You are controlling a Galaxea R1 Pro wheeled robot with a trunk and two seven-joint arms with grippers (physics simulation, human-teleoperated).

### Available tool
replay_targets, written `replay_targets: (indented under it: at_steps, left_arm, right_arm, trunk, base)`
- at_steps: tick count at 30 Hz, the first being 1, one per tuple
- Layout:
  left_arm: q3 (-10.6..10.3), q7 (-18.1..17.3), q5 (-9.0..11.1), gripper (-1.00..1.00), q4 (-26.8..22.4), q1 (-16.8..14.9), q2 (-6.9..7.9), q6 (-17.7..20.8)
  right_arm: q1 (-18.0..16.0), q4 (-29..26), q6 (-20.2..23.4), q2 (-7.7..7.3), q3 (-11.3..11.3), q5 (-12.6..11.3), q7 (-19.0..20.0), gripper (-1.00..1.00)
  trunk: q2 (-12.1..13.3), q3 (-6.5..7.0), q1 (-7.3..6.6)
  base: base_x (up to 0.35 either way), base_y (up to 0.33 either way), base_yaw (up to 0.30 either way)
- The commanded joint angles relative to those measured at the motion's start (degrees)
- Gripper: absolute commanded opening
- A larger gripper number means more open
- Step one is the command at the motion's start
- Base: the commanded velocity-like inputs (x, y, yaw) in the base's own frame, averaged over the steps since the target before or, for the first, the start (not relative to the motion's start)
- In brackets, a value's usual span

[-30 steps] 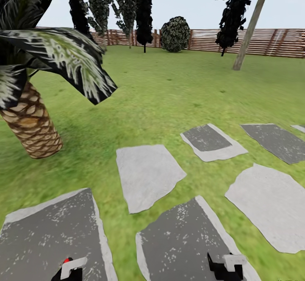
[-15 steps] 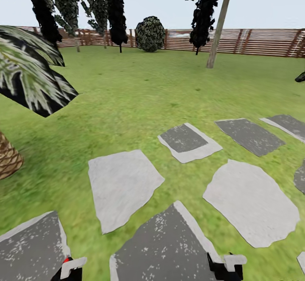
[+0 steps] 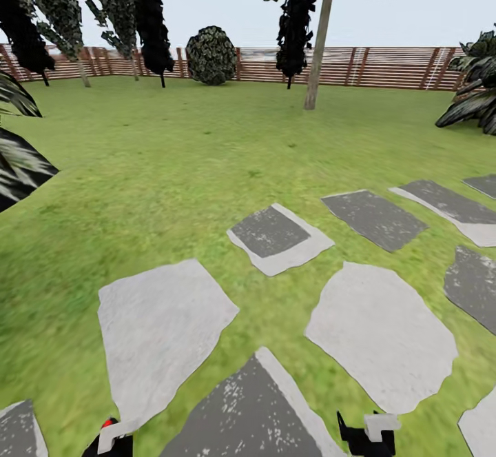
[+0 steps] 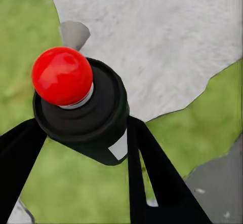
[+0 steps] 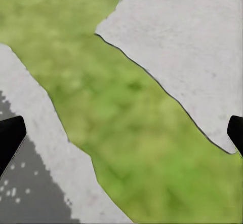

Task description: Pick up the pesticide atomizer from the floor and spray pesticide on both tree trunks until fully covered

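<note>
The left gripper (image 4: 86, 148) hugs a dark red-topped spray bottle (image 4: 76, 102), the right gripper (image 5: 121, 133) gapes empty; roll slowly to the smooth grey-brown tree trunk (image 3: 318, 50).

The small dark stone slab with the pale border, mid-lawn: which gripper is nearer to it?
Roughly even, the right gripper slightly nearer. The slab lies well ahead, between the two. The left gripper, shut on a black bottle with a red top, sits farther to its left.

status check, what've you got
Left gripper shut on dark spray bottle with red cap. Right gripper open, empty. Bare grey-brown tree trunk far across green lawn, stone slabs and grass between.
</note>
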Motion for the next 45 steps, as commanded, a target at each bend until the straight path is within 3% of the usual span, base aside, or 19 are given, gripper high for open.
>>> replay_targets:
  at_steps: [1, 26, 45]
  left_arm:
    - [0.2, 0.2, -0.6, -1.00, 0.0, 0.0, -0.02, -0.2]
    - [0.2, 0.2, -0.6, -1.00, 0.2, 0.0, 0.07, -0.2]
    - [0.3, 0.2, -0.6, -1.00, 0.1, 0.0, 0.15, -0.2]
  right_arm:
    - [0.0, 0.0, -0.2, 0.00, 0.0, 0.0, 0.0, 1.00]
    - [0.0, 0.0, -0.2, 0.00, -0.1, 0.0, 0.0, 1.00]
    - [0.0, 0.0, -0.2, -0.02, -0.2, 0.0, 0.0, 1.00]
  trunk:
    - [0.0, -0.04, 0.02]
    - [0.0, -0.04, 0.02]
    - [0.0, -0.04, 0.02]
  base:
    - [0.335, -0.031, -0.009]
    - [0.337, -0.001, -0.001]
    - [0.338, 0.000, -0.236]
